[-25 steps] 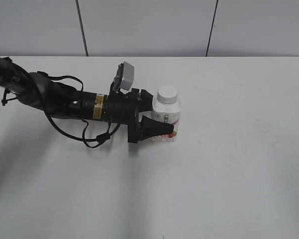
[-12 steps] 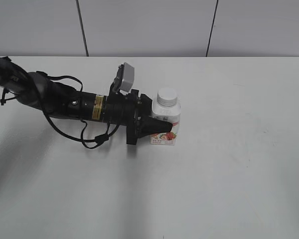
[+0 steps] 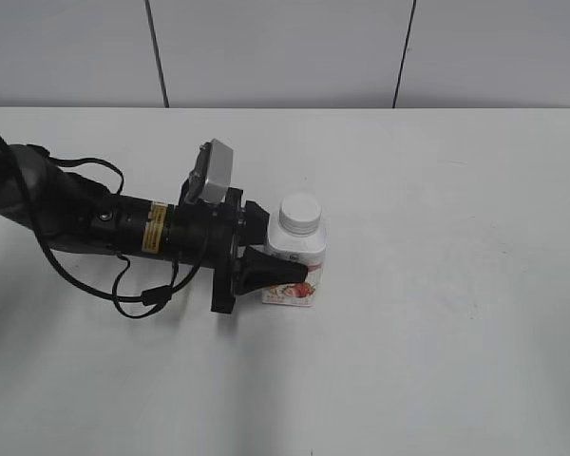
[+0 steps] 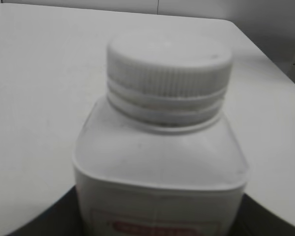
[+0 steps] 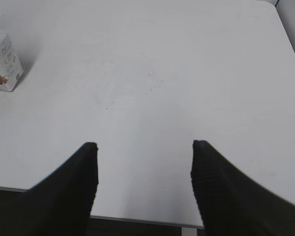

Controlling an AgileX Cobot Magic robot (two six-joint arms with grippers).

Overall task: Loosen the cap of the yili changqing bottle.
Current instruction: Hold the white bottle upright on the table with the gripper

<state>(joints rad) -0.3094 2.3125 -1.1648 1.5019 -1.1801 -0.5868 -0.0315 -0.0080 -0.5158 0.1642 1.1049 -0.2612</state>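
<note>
The yili changqing bottle (image 3: 294, 256), white and squarish with a pink-red label, stands upright on the white table with its ribbed white cap (image 3: 299, 212) on. My left gripper (image 3: 285, 271) lies level with the table and is shut on the bottle's body, one black finger across its front. The left wrist view fills with the bottle (image 4: 160, 167) and cap (image 4: 169, 66) close up, black jaws at both lower corners. My right gripper (image 5: 145, 147) is open and empty over the table's near edge, out of the exterior view. The bottle shows at the right wrist view's far left (image 5: 2, 64).
The white table (image 3: 437, 332) carries nothing else. A grey panelled wall (image 3: 285, 47) stands behind its far edge. The left arm's black cables (image 3: 142, 290) loop onto the table on the left. The table's front edge (image 5: 137, 219) shows in the right wrist view.
My left gripper has drawn the bottle to the left and towards the near side of the table, still holding it upright.
</note>
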